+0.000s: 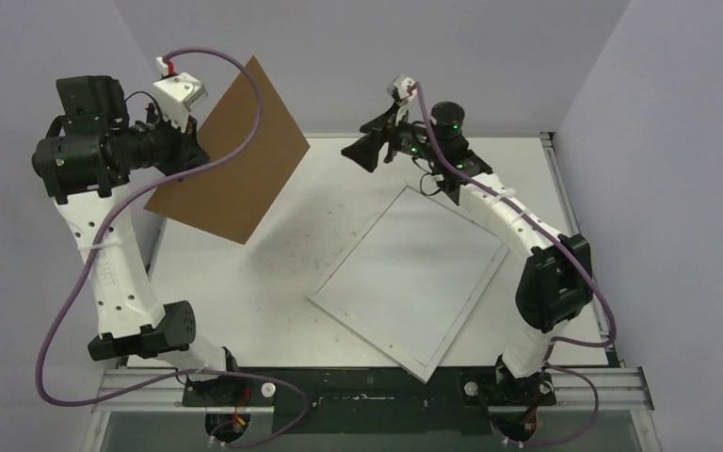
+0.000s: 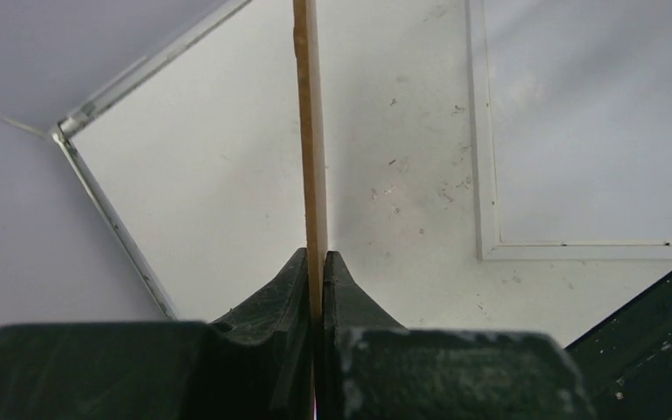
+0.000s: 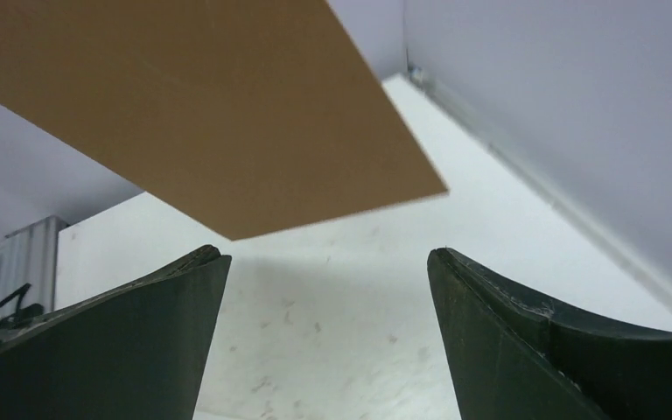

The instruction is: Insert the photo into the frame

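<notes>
Your left hand [image 2: 317, 258] is clamped on the brown backing board [image 1: 235, 160], holding it raised over the counter's [image 1: 245, 301] far-left corner, likely to bare the frame [image 1: 412, 278] lying flat toward the front edge, while your right hand [image 3: 328, 254] hangs spread and empty; no photo shows.

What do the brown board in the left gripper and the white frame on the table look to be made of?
The brown board: matte, uniform brown, thin with a paler raw edge, flat though the left gripper pinches only one edge; likely stiff cardboard or hardboard. The frame: thin smooth white rim, painted wood or plastic, can't tell which; its pale centre looks softly glossy, maybe glazing.
</notes>
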Robot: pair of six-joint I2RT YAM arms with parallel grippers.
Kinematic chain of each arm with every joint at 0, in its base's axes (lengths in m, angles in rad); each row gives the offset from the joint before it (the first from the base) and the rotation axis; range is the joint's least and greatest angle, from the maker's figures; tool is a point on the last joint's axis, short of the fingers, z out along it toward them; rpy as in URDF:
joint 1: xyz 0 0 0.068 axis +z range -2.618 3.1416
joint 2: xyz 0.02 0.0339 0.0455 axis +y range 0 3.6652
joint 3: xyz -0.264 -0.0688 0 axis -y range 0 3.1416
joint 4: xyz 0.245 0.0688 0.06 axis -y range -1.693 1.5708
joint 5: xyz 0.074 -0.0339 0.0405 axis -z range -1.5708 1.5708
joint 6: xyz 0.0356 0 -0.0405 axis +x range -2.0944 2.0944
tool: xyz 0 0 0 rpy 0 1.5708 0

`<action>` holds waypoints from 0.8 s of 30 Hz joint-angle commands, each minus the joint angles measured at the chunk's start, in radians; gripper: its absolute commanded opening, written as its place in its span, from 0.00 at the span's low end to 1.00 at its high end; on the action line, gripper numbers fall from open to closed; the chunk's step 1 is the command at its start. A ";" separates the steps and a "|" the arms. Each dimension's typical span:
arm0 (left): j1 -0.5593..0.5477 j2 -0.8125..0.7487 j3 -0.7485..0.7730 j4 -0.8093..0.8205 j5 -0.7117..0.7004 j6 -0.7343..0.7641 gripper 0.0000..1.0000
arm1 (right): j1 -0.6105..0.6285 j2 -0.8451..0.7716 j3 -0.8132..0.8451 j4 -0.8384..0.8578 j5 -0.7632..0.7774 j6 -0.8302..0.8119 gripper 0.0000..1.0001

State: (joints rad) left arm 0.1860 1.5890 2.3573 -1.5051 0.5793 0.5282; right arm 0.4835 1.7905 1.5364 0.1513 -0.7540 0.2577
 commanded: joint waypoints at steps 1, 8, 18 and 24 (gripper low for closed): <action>-0.004 -0.118 -0.009 0.052 0.206 0.155 0.00 | -0.027 -0.094 0.010 0.163 -0.234 -0.229 0.89; -0.003 -0.198 -0.066 0.015 0.316 0.253 0.00 | -0.023 -0.163 0.031 0.112 -0.298 -0.402 0.91; -0.003 -0.258 -0.122 0.044 0.406 0.247 0.00 | -0.079 -0.250 -0.073 0.297 -0.207 -0.194 0.89; 0.005 -0.445 -0.446 0.644 0.488 -0.194 0.00 | -0.212 -0.298 -0.383 0.729 -0.178 0.349 0.89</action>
State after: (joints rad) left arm 0.1841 1.2747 2.0590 -1.3899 0.9287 0.6533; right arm 0.3435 1.5356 1.2999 0.5201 -0.9604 0.2401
